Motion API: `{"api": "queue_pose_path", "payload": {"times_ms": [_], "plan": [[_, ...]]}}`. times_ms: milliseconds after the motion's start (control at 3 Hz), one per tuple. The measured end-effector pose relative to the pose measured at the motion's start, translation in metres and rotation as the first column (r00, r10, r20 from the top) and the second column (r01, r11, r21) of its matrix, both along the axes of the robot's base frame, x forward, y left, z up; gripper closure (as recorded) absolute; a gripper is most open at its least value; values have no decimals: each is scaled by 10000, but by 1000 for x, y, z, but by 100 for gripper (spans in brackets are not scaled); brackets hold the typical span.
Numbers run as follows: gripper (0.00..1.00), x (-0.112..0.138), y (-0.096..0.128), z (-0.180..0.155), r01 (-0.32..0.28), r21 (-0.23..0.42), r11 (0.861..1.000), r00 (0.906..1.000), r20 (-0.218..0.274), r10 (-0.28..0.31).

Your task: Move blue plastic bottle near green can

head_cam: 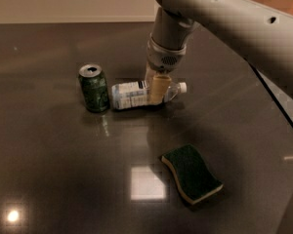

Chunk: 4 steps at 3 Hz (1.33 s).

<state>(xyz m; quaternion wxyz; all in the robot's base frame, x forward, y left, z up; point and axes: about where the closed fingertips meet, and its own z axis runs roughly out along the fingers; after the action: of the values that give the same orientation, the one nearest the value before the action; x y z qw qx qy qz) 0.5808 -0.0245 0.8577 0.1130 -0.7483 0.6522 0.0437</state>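
The blue plastic bottle (132, 94) lies on its side on the dark table, white cap pointing right, its base close to the green can. The green can (94, 88) stands upright just left of the bottle, silver top showing. My gripper (155, 87) comes down from the grey arm at upper right and is opening at the bottle's neck end, with a tan finger (158, 89) across the front of the bottle.
A yellow sponge with a green top (190, 173) lies on the table at front right. The table's right edge (278, 111) runs diagonally under the arm. Ceiling lights glare on the tabletop at front centre.
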Motion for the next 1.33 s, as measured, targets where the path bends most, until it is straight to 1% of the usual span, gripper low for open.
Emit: {"api": "queue_pose_path", "payload": {"times_ms": [667, 1000, 1333], "plan": [[36, -2, 9, -2, -86, 12, 10000, 9999, -123, 86], [13, -3, 8, -4, -116, 265, 9996, 9996, -254, 123], [0, -3, 9, -5, -125, 271, 9996, 9996, -249, 132]]}}
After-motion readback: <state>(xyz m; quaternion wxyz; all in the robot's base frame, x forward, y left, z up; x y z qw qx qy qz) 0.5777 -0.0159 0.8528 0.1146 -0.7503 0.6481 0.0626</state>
